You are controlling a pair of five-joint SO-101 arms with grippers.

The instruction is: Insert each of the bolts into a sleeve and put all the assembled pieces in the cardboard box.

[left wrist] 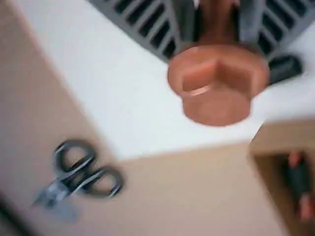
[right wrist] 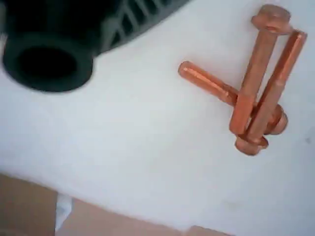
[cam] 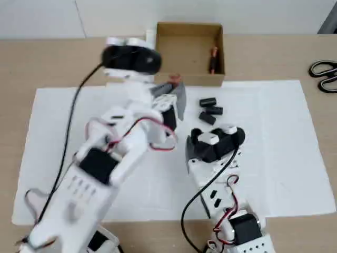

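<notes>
left end effector (left wrist: 216, 24) is clamped on a copper bolt (left wrist: 219, 83) by the shank, near the cardboard box (cam: 200, 79). right end effector (cam: 210, 145) is closed round a black sleeve (right wrist: 47, 61). Bolt's stiff, light, probably slick, so grab mid-shank. 3 spare bolts (right wrist: 256, 93) lie on the white sheet (cam: 274, 158).

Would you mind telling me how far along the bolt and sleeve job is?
Done: at least one assembled piece lies in the cardboard box. In hand: the left end effector grips a bolt, the right end effector a sleeve. Remaining: three bolts and three sleeves lie loose on the white paper.
</notes>
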